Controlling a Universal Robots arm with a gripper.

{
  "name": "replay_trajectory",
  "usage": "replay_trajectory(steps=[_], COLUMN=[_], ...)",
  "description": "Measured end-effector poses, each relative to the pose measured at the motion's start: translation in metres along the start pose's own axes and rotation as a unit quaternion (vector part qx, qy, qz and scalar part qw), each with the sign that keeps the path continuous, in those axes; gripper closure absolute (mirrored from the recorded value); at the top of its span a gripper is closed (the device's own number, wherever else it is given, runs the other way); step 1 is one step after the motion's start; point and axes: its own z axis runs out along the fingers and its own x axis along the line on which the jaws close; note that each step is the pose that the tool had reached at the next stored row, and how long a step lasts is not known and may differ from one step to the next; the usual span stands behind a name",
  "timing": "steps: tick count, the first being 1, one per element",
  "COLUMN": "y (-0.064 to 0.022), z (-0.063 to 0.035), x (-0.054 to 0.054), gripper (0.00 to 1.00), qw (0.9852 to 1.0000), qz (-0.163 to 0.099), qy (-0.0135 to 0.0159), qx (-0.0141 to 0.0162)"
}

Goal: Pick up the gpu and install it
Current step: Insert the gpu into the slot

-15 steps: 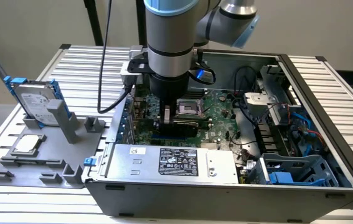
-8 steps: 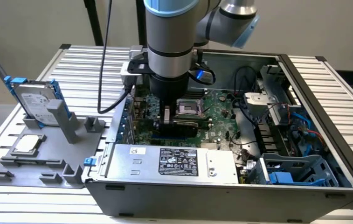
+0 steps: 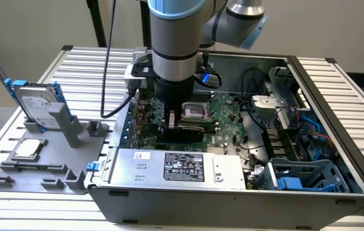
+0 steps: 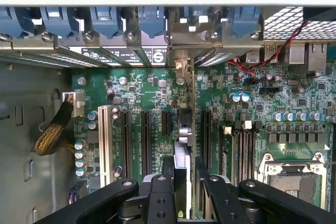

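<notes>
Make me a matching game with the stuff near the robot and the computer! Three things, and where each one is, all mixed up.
Things:
1. gpu
2. hard drive
3. CPU chip

Places:
A. lying flat on the grey holder
B. on edge between the gripper's fingers, over the motherboard
C. standing up in a blue frame, outside the case

Pairs: 1-B, 2-C, 3-A

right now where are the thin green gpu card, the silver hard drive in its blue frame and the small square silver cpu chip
thin green gpu card [image 4: 190,145]: wrist view, on its top edge, seen edge-on.
silver hard drive in blue frame [image 3: 37,105]: exterior view, on its labelled face.
small square silver cpu chip [image 3: 29,148]: exterior view, on its metal top.
</notes>
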Motion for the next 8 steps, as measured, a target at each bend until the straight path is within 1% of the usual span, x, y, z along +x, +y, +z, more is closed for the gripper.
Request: replay_trajectory(steps=[8], y=[0.0001], z=[0.001], x=[-0.0006], gripper=[0.73], qw=[1.0], qz=[0.0], qy=[0.0012], qx=[0.0001])
